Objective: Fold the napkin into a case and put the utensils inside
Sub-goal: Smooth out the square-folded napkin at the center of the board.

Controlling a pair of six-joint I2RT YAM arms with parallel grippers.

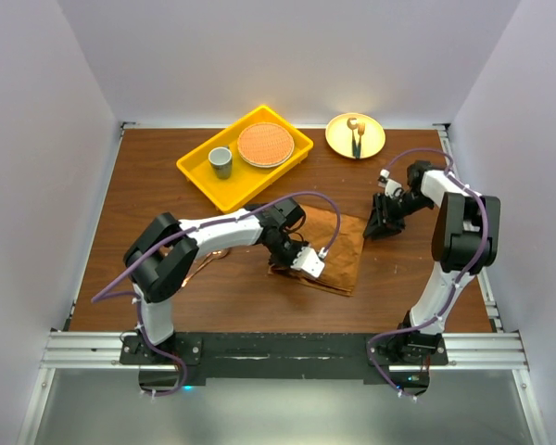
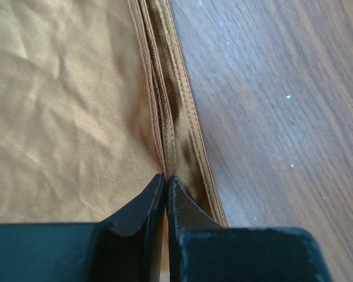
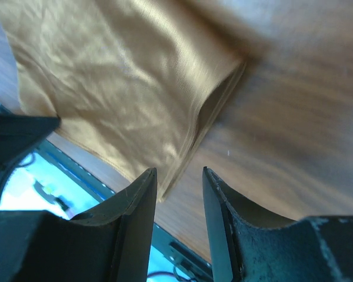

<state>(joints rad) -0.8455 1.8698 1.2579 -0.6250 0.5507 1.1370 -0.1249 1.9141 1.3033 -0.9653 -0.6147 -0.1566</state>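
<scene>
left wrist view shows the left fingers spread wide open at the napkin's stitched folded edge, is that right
Not quite. The left fingers are shut, not spread wide open: their tips press together on the napkin at its stitched folded edge. The left wrist view shows this.

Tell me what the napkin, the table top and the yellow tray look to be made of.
The napkin: woven cloth, slight satin sheen; fine weave, soft creases, stitched hem. The table top: wood or wood-look laminate, matte brown; streaky grain, cannot tell which. The yellow tray: probably plastic; uniform bright colour, smooth moulded rim.
</scene>
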